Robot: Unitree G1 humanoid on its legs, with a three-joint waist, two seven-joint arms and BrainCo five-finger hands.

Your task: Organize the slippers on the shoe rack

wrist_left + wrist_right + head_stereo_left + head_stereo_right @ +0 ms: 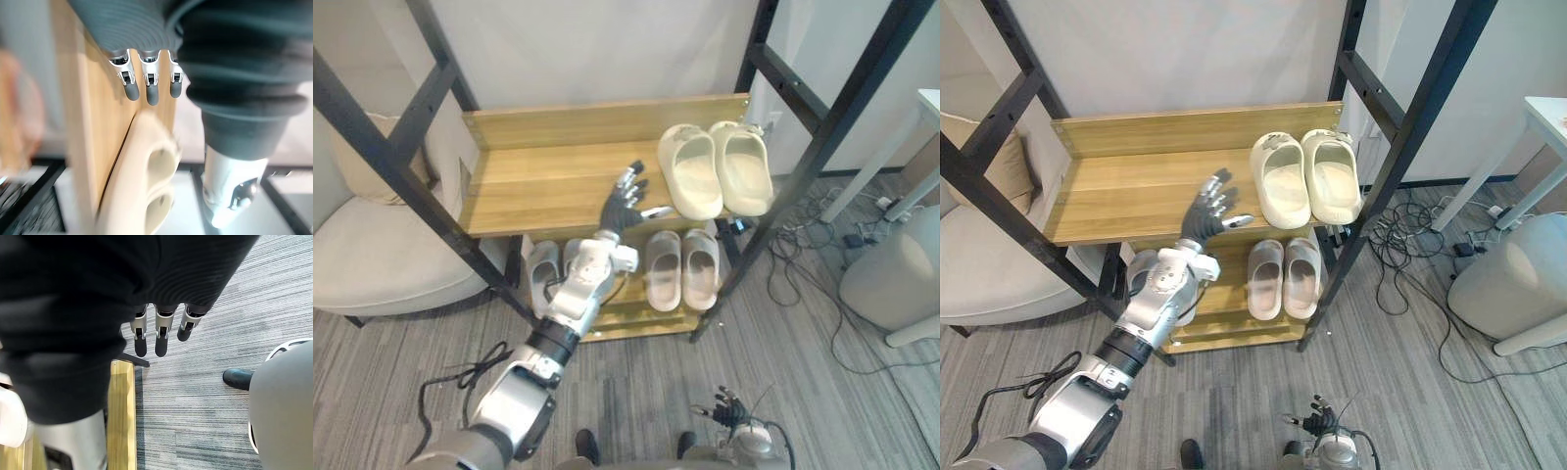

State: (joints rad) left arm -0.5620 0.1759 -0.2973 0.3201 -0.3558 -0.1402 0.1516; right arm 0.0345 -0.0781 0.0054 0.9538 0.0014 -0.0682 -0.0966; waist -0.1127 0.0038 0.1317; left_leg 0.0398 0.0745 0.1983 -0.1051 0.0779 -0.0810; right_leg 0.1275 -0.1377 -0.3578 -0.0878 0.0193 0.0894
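The left hand is over the upper shelf, fingers spread wide and holding nothing. The cream slippers lie just beside its thumb, toward the shelf's right end, side by side with long axes running front to back. The right hand hangs low, fingers relaxed and empty, so the left hand is judged the nearer.

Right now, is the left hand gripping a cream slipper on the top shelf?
No, the left hand is open beside the cream slippers on the top shelf, holding nothing.
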